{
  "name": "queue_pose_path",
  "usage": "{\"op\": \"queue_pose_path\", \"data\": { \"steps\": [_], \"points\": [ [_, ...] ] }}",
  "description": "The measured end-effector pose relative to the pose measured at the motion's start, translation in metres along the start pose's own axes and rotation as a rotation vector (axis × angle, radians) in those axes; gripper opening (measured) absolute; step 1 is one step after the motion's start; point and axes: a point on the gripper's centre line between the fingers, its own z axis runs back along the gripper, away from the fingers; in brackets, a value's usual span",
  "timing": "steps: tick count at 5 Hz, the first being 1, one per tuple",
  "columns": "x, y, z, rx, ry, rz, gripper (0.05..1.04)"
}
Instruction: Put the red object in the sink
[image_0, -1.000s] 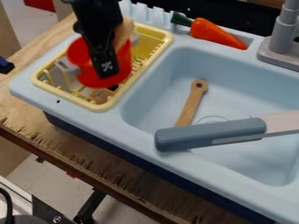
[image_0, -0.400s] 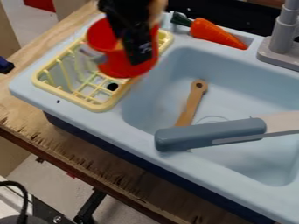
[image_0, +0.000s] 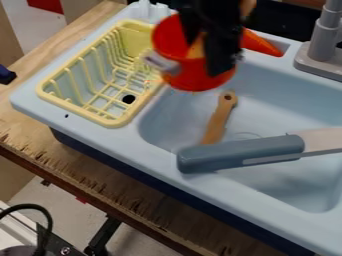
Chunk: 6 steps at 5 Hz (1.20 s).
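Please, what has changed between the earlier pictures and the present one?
The red pot, still held by the gripper, has moved rightward in the picture, from over the yellow rack to the sink's rack-side end. The rack, wooden utensil and blue-grey handle stayed put.

Soft, fairly bright light across the sink (image_0: 200, 185), gentle shading inside its basin, deep shade beneath its front rim, diffuse shadow below the grey handle (image_0: 240, 153), blurred red cup (image_0: 190, 80) and dark hand (image_0: 212, 55)
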Motion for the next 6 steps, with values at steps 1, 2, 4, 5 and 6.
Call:
{"op": "queue_pose_path", "data": {
  "steps": [1,2,4,5,6],
  "points": [
    [0.013,-0.009,-0.012,-0.023,-0.003,-0.019,0.657],
    [0.022,-0.014,-0.026,-0.08,0.014,-0.016,0.657],
    [0.03,-0.021,-0.042,-0.092,-0.012,-0.015,0.657],
    [0.028,-0.026,-0.053,-0.115,-0.008,-0.024,0.657],
    [0.027,-0.029,-0.063,-0.13,-0.003,-0.027,0.657]
  ]
}}
